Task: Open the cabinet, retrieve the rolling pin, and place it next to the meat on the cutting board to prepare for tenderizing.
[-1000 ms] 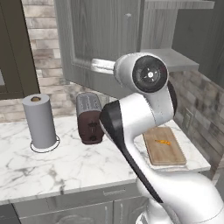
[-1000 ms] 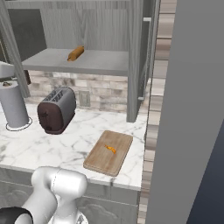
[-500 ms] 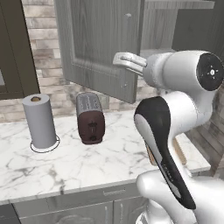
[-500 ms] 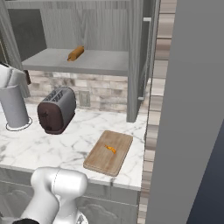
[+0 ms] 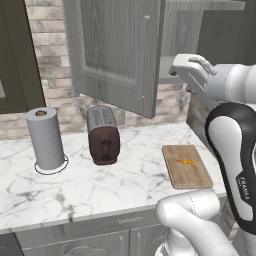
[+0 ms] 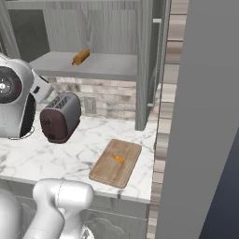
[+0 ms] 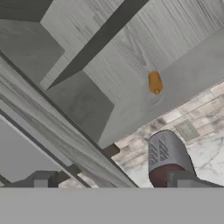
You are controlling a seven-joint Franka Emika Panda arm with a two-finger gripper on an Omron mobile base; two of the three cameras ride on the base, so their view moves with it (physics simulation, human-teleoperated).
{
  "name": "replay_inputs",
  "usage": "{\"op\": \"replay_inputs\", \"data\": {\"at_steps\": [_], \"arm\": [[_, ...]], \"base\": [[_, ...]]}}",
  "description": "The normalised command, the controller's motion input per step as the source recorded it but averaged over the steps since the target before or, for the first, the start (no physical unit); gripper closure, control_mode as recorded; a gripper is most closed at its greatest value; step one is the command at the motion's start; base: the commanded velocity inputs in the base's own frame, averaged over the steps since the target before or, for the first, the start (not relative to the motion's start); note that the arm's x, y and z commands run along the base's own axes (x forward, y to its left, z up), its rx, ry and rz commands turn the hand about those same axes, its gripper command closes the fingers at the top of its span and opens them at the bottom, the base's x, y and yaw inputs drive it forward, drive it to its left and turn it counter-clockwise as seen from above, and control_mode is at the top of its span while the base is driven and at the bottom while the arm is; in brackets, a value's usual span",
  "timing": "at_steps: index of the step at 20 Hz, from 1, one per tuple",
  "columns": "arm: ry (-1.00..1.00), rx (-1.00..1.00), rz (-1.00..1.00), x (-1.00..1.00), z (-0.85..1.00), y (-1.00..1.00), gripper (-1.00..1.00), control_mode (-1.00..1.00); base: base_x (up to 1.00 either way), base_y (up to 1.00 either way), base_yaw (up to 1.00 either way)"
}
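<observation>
Grey wood-grain wall cabinet open; two-finger gripper spread wide, empty.
Small tan-orange wooden rolling pin on inner shelf; dark toaster, paper-towel roll below; tiny orange meat scrap on light wooden cutting board.

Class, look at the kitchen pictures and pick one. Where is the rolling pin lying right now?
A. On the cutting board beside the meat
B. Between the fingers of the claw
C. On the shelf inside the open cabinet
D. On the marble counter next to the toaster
C: the rolling pin lies on the grey shelf of the open cabinet, above the toaster and away from the cutting board.
</observation>
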Motion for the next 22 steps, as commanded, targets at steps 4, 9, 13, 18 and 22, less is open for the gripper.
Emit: {"op": "replay_inputs", "data": {"at_steps": [4,9,13,18,22], "arm": [[0.11,0.19,0.1,0.27,0.0,-0.12,-1.0,-1.0],[0.13,0.19,0.12,0.32,0.0,-0.09,-1.0,-1.0],[0.11,0.2,0.11,0.41,-0.01,-0.11,-1.0,-1.0],[0.11,0.14,0.13,0.55,-0.13,0.02,-1.0,-1.0],[0.12,0.11,0.13,0.56,-0.11,0.08,-1.0,-1.0]], "base": [[0.0,0.0,0.0],[0.0,0.0,0.0],[0.0,0.0,0.0],[0.0,0.0,0.0],[0.0,0.0,0.0]]}}
